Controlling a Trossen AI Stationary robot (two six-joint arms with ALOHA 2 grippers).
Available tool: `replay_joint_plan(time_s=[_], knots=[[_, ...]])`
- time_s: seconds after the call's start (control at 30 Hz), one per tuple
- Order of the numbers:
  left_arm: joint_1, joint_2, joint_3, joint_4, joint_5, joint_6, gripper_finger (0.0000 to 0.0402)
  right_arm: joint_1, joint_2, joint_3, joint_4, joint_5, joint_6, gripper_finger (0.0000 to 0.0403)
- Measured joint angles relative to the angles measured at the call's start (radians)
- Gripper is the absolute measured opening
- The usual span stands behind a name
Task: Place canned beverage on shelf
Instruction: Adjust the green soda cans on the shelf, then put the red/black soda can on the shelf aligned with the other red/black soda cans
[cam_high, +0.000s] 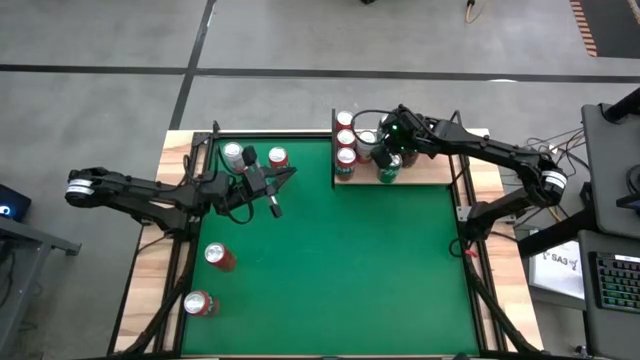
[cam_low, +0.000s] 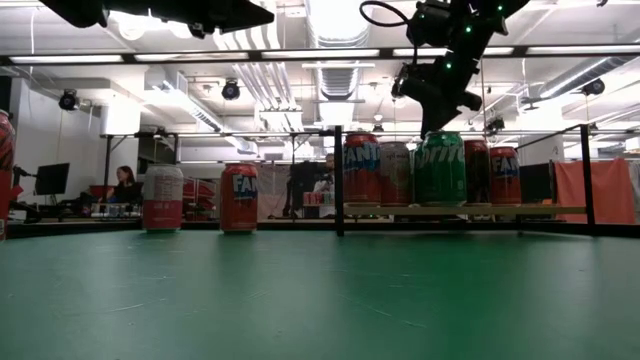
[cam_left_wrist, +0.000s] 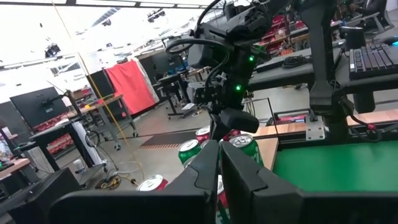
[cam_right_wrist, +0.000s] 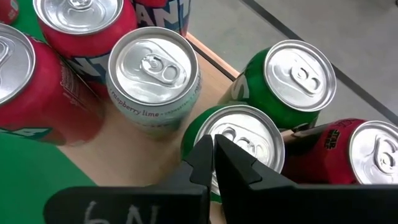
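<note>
The right gripper (cam_right_wrist: 213, 163), fingers pressed together and holding nothing, hangs just above a green can (cam_right_wrist: 239, 140) standing upright, long axis vertical, top up, on the shelf (cam_high: 420, 175) among other cans.

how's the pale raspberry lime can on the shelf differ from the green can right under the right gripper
The raspberry lime can has a pale, whitish-green body; the green can is deep green. The raspberry lime can stands in clear view, while the shut right gripper hangs over the green can's lid. Both stand upright on the shelf, unopened.
</note>
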Motion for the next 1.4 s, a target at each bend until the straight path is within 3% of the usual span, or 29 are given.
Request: replay_joint_plan(time_s=[0.2,0.5,0.87,1.1,1.23,1.4], knots=[[-0.005,0.0,0.004,0.0,0.0,-0.008,0.0001,0.0,-0.035,0.02,-0.003,0.016,-0.009,0.0009],[-0.081,0.0,0.004,-0.01,-0.001,-0.157,0.0001,0.049,-0.161,0.069,0.035,0.005,-0.034,0.0009],[-0.307,0.015,0.036,-0.049,-0.039,-0.326,0.0001,0.384,-0.358,-0.014,0.135,-0.012,-0.007,0.0009],[-0.39,0.102,0.092,-0.083,-0.038,-0.437,0.0001,0.598,-0.397,-0.104,0.255,-0.01,0.013,0.0009],[-0.419,0.15,0.195,-0.312,-0.038,-0.562,0.0001,0.673,-0.391,-0.111,0.264,-0.003,0.014,0.0009],[-0.434,0.215,0.422,-0.974,-0.028,-0.888,0.0001,0.717,-0.385,-0.111,0.266,0.011,0.013,0.0009]])
